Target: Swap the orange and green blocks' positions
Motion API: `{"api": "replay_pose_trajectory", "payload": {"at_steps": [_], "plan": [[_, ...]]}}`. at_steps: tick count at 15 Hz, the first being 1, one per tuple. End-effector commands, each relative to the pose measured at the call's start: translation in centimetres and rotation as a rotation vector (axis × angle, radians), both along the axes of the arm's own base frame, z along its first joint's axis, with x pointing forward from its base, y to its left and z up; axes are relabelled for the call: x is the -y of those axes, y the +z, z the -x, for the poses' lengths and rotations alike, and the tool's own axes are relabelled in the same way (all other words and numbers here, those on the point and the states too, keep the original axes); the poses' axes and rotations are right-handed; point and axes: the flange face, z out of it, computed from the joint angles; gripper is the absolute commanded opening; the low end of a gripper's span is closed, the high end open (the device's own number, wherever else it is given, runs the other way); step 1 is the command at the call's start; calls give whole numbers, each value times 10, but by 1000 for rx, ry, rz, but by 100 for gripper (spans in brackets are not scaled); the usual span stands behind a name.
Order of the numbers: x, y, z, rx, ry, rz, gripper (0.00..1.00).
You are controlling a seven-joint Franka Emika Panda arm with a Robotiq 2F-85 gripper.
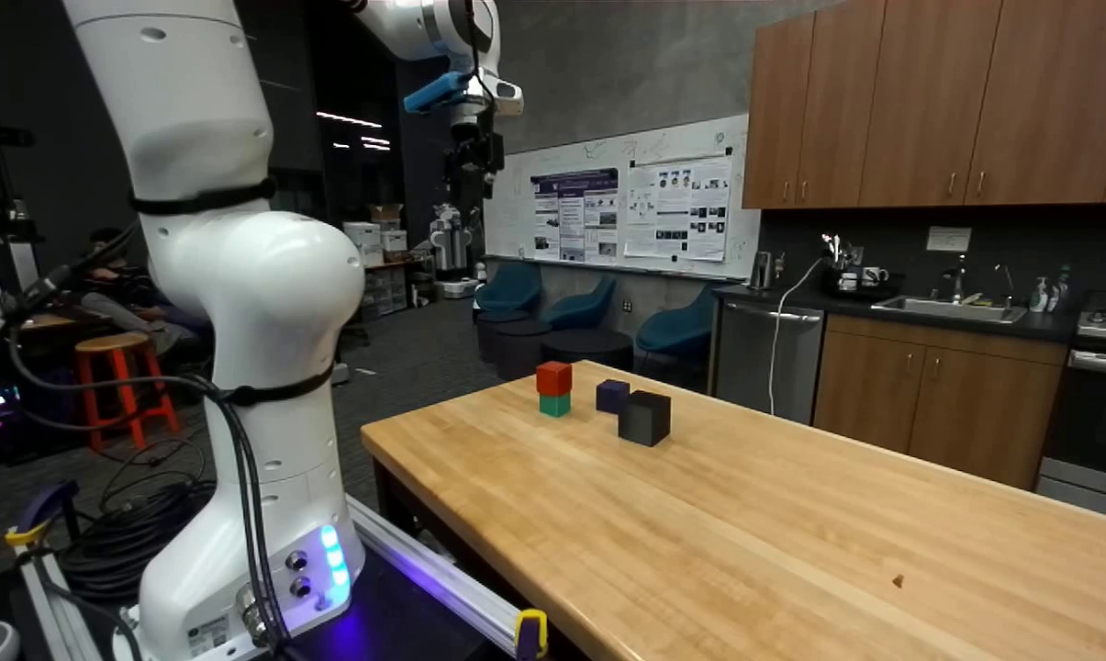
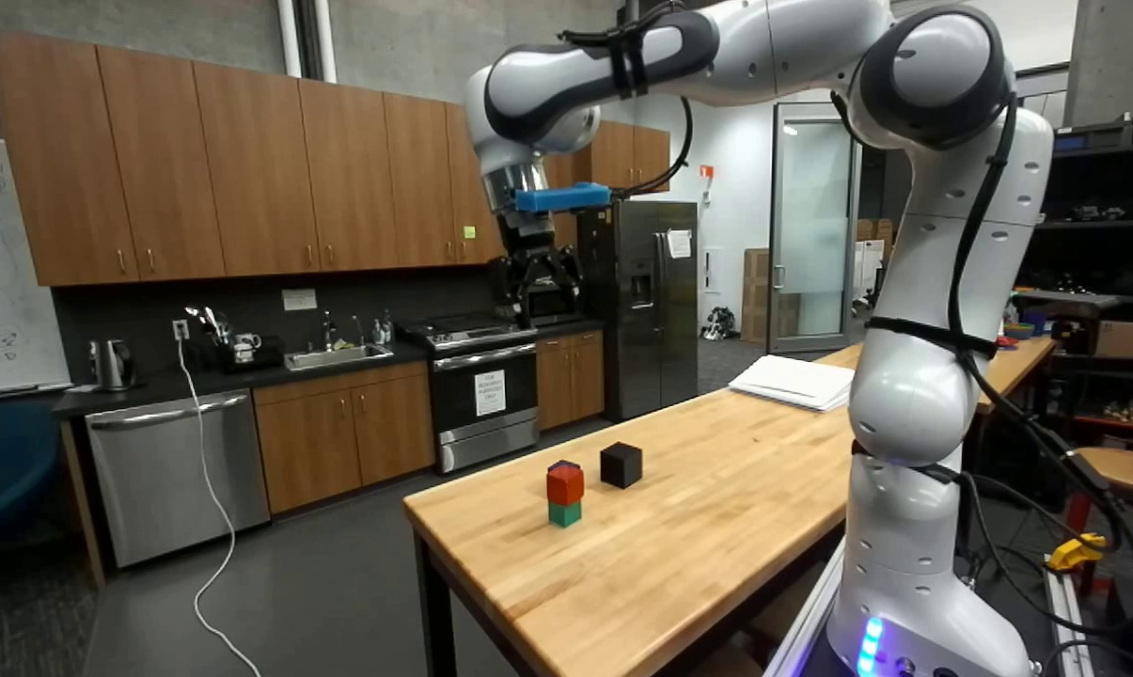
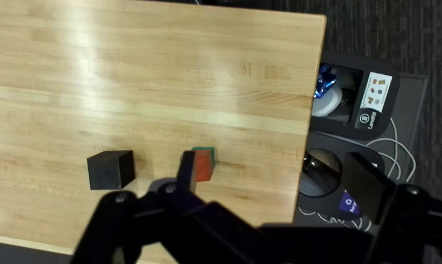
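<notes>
Kitchen cabinets [image 1: 920,110] stand beyond the tabletop [image 1: 745,551], where I see the red-orange block [image 1: 553,378] resting on the green block [image 1: 554,405]. High above, the claw [image 3: 269,163] hangs empty, jaws wide apart; lowered off-centre, it could bump and topple that pair.

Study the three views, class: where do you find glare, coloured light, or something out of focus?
Wrist view: pale glare streaks the tabletop, and the hand looks out of focus, one soft-edged finger overlapping the orange block; the black block looks crisper. Both exterior views: the base lights glow blue; in an exterior view the rail beside them picks up a violet tint.
</notes>
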Motion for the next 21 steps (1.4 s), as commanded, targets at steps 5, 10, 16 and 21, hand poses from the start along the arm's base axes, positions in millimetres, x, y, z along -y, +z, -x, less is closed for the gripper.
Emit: {"api": "replay_pose_trajectory", "payload": {"at_steps": [5, 10, 16, 21], "plan": [[27, -44, -25, 182, 73, -3, 100], [55, -87, -32, 223, 70, 15, 100], [80, -139, -29, 221, 44, 29, 100], [92, -171, -25, 217, 30, 12, 100]]}}
